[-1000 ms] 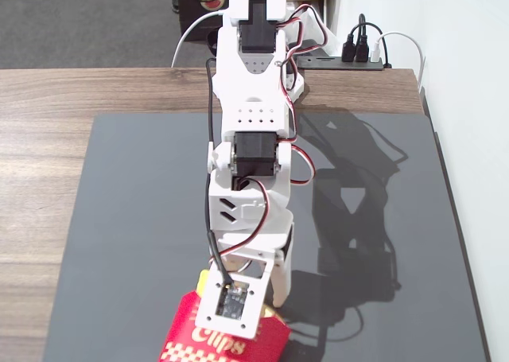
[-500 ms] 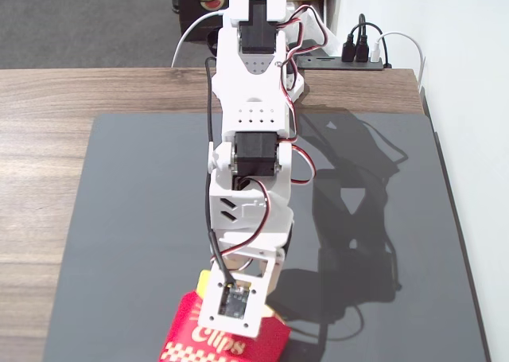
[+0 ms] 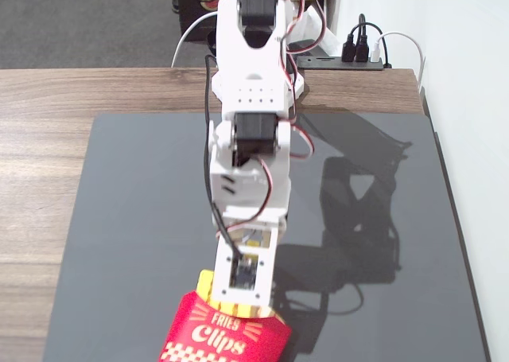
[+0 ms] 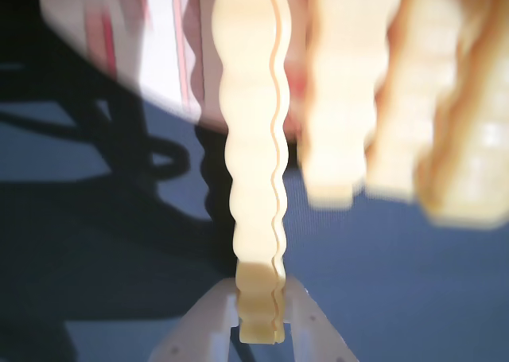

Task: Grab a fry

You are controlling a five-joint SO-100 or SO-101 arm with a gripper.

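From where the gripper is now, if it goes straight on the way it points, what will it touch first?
The fry itself: its tip already sits between the white fingertips of the gripper. Further along that line is the black mat, though depth is unclear in the blurred wrist view.

Pale wavy fry (image 4: 256,179) between tool tips

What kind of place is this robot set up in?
Probably a home or office desk: a wooden table with a black mat, a white wall beside it, and a power strip with cables behind.
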